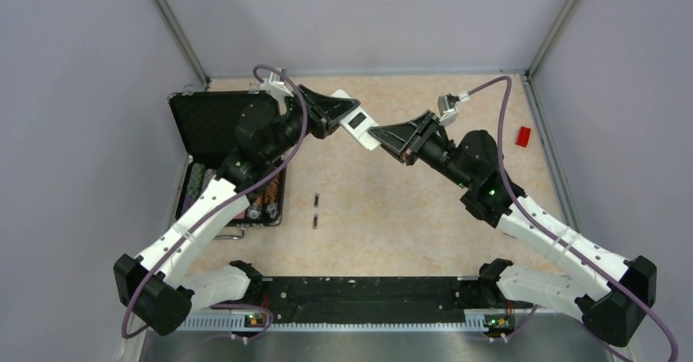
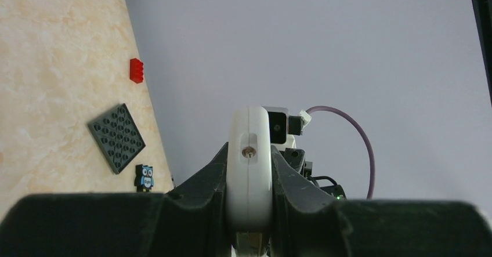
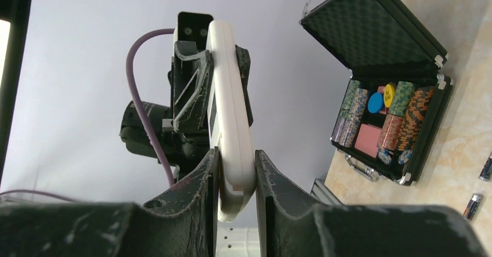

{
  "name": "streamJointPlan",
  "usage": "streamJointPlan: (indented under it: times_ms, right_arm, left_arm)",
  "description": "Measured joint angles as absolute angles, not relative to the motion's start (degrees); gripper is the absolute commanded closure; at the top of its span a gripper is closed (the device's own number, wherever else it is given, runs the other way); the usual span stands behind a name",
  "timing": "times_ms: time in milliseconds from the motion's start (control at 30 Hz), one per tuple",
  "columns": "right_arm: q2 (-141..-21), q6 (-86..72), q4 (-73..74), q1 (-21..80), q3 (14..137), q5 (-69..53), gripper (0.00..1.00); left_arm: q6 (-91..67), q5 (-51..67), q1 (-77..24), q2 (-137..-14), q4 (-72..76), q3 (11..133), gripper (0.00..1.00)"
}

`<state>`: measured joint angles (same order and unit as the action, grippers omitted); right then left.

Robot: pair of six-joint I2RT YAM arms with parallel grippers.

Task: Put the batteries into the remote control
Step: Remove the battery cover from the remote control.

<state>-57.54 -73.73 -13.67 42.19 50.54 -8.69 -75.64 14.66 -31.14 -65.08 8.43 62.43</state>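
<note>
1. While both arms are reaching from their bases toward 12 o'clock on the table (image 1: 384, 215), the two are meeting in the air above its far middle, forming a peak in the top view.
2. The left arm is slanting up toward 1 o'clock, and the left gripper (image 1: 339, 113) is pointing toward 4 o'clock at its partner.
3. The right arm is slanting up toward 11 o'clock, and the right gripper (image 1: 391, 137) is pointing toward 10 o'clock.
4. The remote control (image 1: 358, 125) is hanging between them, clear of the table, lying along a line from 10 to 4 o'clock.
5. The left gripper is clamping one end of it: in the left wrist view its fingers (image 2: 209, 176) are pressing both flat faces of the white body.
6. The right gripper is gripping the other end, with its fingers (image 3: 203, 176) lying against both faces in the right wrist view.
7. The handset is looking white and slim with rounded edges, and it is showing a small dark rectangle on its upward face from above.
8. Seen end-on from the left wrist, it is showing a small round metal spot in a shallow slot.
9. The batteries (image 1: 315, 211) are lying on the table at 7 o'clock from the remote, one behind the other, well apart from both grippers.
10. An open black case (image 1: 212, 121) holding colourful chips is sitting at 9 o'clock, and a red block (image 1: 523, 136) is resting at 3 o'clock.
</note>
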Motion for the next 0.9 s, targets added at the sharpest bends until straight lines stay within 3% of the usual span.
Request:
streamJointPlan:
  times_ms: [133,367,533,600,733,900]
  right_arm:
    - [-56.73,-73.6,-14.55,42.19,49.52,-9.1,0.87]
    - [-56.99,-74.02,-13.89,42.19,49.76,-9.13,0.6]
    - [-58.46,-74.98,-11.77,42.09,50.39,-9.06,0.59]
    - [-58.67,-75.68,-10.66,42.04,50.39,-9.1,0.63]
    - [-58.85,-76.75,-9.26,41.8,50.39,-9.52,0.82]
    - [-59.46,-78.26,-7.62,41.08,50.35,-10.7,0.94]
  left_arm:
    - [-75.53,15.79,-31.14,-65.08,8.32,62.57,1.0]
    - [-75.05,16.32,-30.63,-65.14,8.56,62.57,1.0]
    - [-73.47,15.53,-28.86,-65.14,8.99,62.15,1.0]
    - [-71.83,15.18,-28.88,-65.14,8.82,61.87,1.0]
    - [-67.96,14.33,-29.23,-65.14,8.27,61.56,1.0]
    - [-62.98,12.6,-29.85,-64.99,7.31,61.36,1.0]
